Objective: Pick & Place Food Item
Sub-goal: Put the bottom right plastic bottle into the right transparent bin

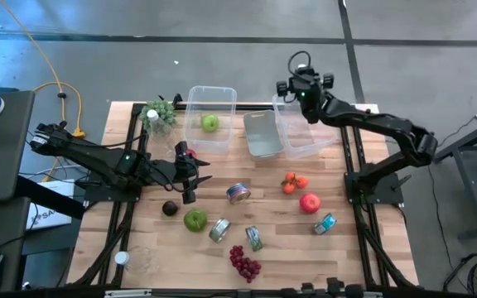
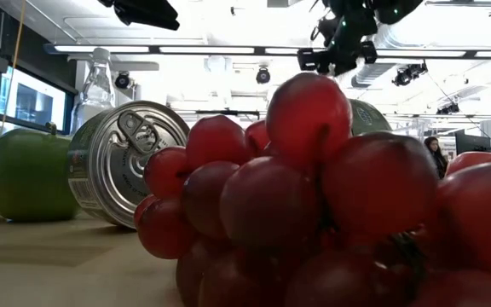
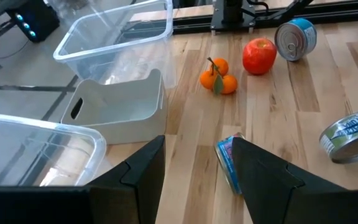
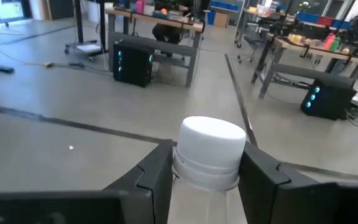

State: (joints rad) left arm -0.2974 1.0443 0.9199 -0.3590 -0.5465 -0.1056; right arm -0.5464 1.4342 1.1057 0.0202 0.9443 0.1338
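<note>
1. The right pincer (image 1: 291, 89) is seen over the far edge of the tabletop (image 1: 346, 257), above the far corner of a clear plastic bin (image 1: 305, 128). In the right wrist view its fingers (image 4: 157, 171) are pressed against the neck of a white-capped bottle (image 4: 211, 152), which is held upright.
2. The left pincer (image 1: 190, 174) is found above the tabletop left of centre, its jaws spread with nothing between them.
3. Just beyond the left pincer, toward the right, a tin can (image 1: 238, 194) is lying on its side.
4. A green apple (image 1: 210, 123) is contained in the far left clear bin (image 1: 195, 98); a white bin (image 1: 263, 134) is placed between the two clear ones.
5. Nearer on the tabletop, a second green apple (image 1: 195, 220), a dark avocado (image 1: 170, 209), a red apple (image 1: 309, 203), tangerines (image 1: 293, 183) and red grapes (image 1: 244, 263) are scattered among further cans.
</note>
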